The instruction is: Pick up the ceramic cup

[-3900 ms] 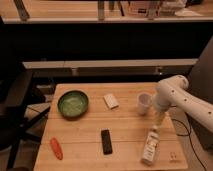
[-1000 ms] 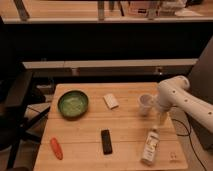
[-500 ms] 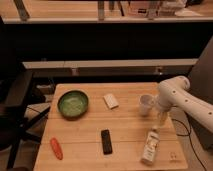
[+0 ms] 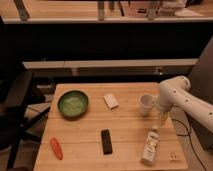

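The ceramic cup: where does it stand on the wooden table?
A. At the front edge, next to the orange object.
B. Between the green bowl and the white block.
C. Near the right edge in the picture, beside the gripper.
C: the ceramic cup stands upright at the right side of the table, with the gripper just right of it.

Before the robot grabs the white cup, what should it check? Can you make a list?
1. Ceramic cup upright on the table: ok.
2. Gripper open: ok.
3. Gripper around the cup: not ok, it hangs just right of the cup.
4. Bottle out of the way: ok, it lies nearer the front edge.
5. Cup empty: cannot tell.
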### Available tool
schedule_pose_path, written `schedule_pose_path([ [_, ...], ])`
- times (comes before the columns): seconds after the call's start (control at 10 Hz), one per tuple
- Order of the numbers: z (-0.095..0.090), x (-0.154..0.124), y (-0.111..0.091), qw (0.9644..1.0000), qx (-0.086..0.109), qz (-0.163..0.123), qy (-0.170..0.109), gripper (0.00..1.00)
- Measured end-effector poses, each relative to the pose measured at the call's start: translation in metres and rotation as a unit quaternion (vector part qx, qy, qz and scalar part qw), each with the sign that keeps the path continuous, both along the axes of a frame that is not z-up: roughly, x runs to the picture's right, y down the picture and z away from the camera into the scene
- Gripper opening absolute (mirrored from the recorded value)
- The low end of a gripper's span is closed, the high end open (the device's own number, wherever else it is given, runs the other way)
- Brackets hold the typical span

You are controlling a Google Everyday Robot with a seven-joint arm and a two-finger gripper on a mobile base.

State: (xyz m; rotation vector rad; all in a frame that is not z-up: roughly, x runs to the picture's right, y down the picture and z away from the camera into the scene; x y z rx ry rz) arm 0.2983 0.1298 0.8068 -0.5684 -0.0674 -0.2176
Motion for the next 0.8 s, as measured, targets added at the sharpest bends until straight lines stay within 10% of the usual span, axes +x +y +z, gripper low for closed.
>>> schedule_pose_path([
  [0.8, -0.0021, 0.003, -0.0009, 0.9999, 0.0, -0.009, -0.004, 0.8],
])
